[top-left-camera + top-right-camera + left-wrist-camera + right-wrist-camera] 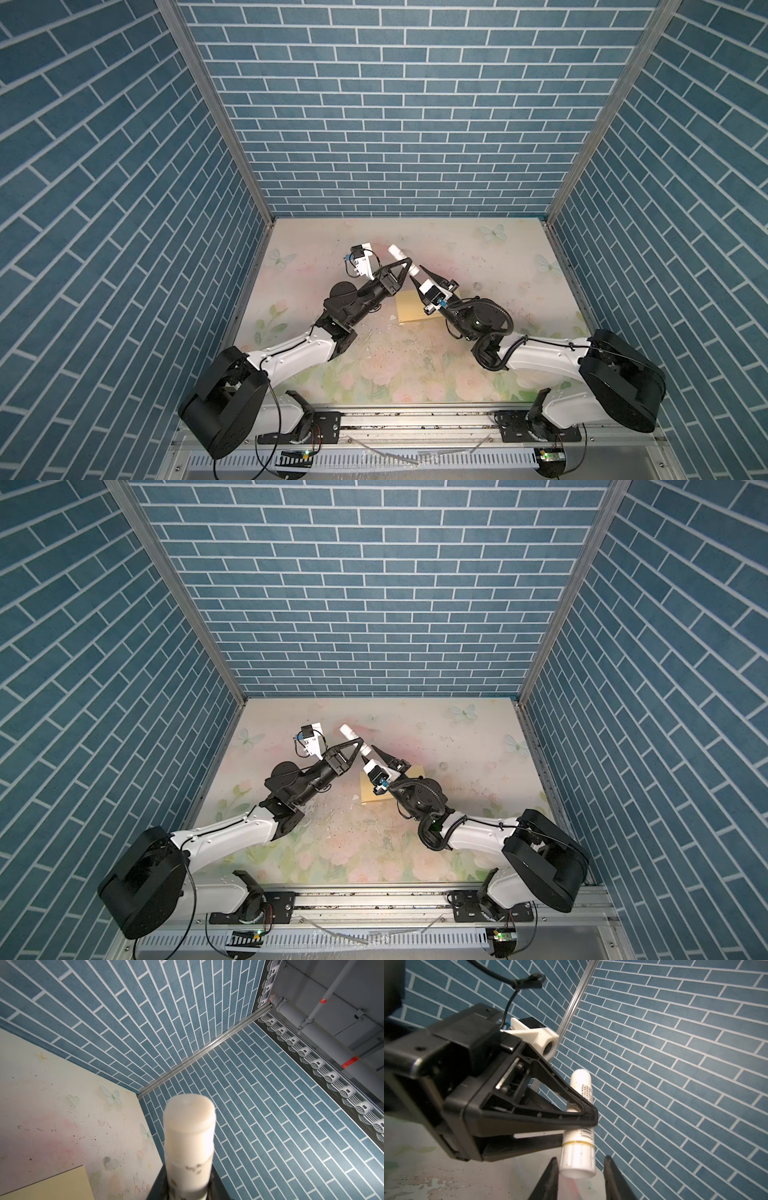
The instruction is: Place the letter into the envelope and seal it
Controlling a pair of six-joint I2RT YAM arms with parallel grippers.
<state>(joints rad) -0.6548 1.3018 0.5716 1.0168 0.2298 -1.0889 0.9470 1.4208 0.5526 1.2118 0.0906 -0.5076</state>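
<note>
On the floral tabletop [374, 365], near its middle: the state of a letter-sealing job, item by item.

1. Envelope [409, 311]: plain yellow, lying flat under the right arm's wrist, which covers part of it in both top views. One corner also shows in the left wrist view [52, 1186]. Whether the flap is up or down cannot be told.

2. Letter: not visible in any view. No bordered beige sheet lies loose on the tabletop, so it is probably already inside the envelope, though nothing shows this directly.

3. Glue stick [580, 1084]: a white tube with a printed barcode, held aloft and tilted, well above the envelope.

4. Left pincer [409, 266]: clenched across the middle of the glue stick's barrel, with both ends sticking out.

5. Right pincer [580, 1169]: released. Its two dark fingers stand either side of the cap [578, 1159] at the stick's near end, and a gap shows on at least one side, so it grips nothing.

Progress, as judged: insertion is likely finished and sealing is barely begun. The cap appears to be on. Outstanding: grip and pull the cap, glue the flap, fold it down and press it shut.
</note>
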